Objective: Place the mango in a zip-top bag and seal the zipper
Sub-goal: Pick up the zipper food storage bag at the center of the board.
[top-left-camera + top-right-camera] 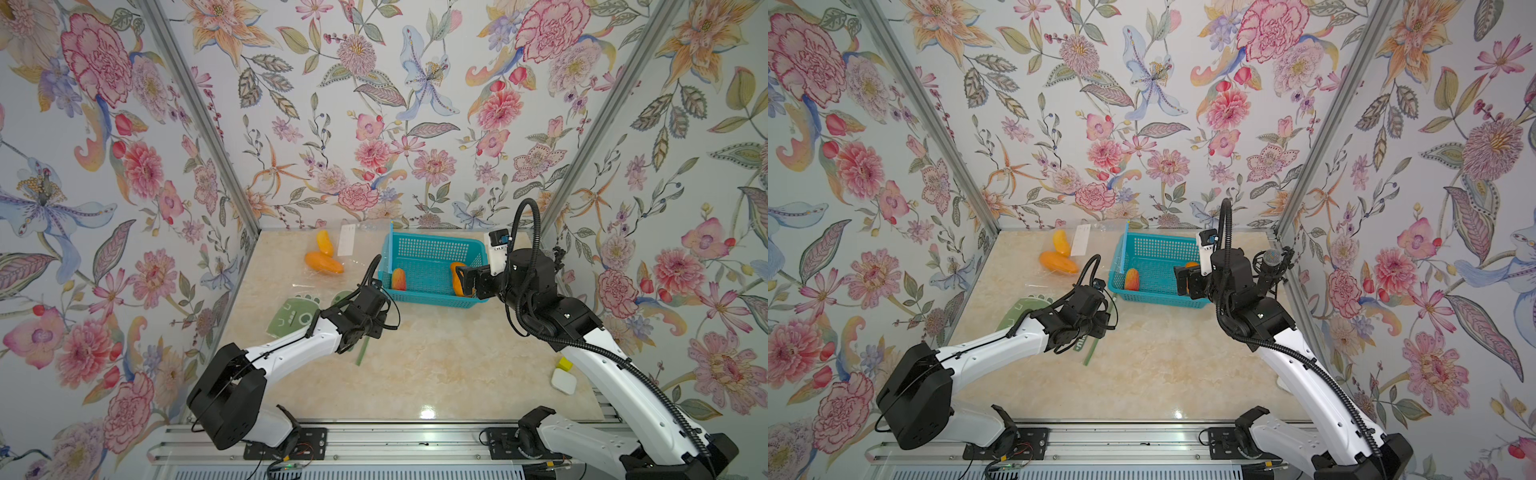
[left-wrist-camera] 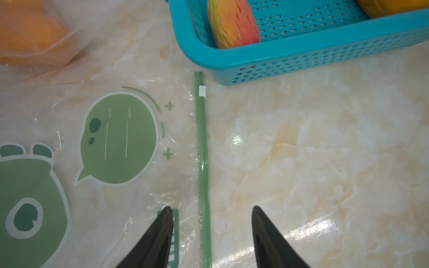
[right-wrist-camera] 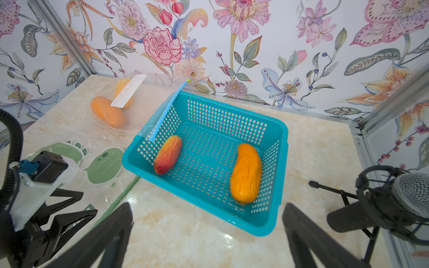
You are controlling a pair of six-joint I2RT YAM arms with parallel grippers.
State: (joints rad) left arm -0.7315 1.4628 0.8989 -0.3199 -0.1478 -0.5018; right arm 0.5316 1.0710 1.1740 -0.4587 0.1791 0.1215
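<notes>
Left gripper (image 2: 211,208) apart, straddling zipper (image 2: 202,162) of bag (image 2: 120,139), likely to pinch it; right gripper (image 3: 207,205) wide open, empty, aimed at mango (image 3: 245,172) in basket (image 3: 267,222).

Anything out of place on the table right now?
One thing: the clear bag has its blue zipper strip propped up against the teal basket rim instead of lying flat on the table, so that bag, holding two orange mangoes, sits askew. Nothing looks spilled or damaged.

Basket (image 3: 282,148) top open, walls hem 2 mangoes (image 3: 246,174) — microphone (image 3: 371,208) just beside.
</notes>
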